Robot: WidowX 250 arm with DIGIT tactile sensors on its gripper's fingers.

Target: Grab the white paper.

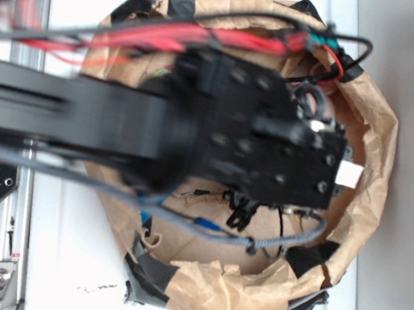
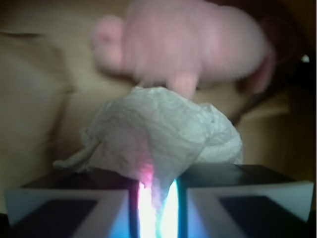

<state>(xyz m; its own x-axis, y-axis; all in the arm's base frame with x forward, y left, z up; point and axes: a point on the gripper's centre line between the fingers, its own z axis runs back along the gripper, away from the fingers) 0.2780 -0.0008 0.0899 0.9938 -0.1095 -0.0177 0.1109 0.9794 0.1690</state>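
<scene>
Wrist view: my gripper sits at 6 o'clock, its two pads drawn narrow with only a bright slit between them. A fold of the white paper runs down into that slit; I read it as pinched. The rest of the wad bulges above the pads at centre frame. At 12 o'clock, blurred, the pink plush bunny touches the wad's top edge. Exterior view: my arm covers the brown paper nest; wad and pads are hidden there.
</scene>
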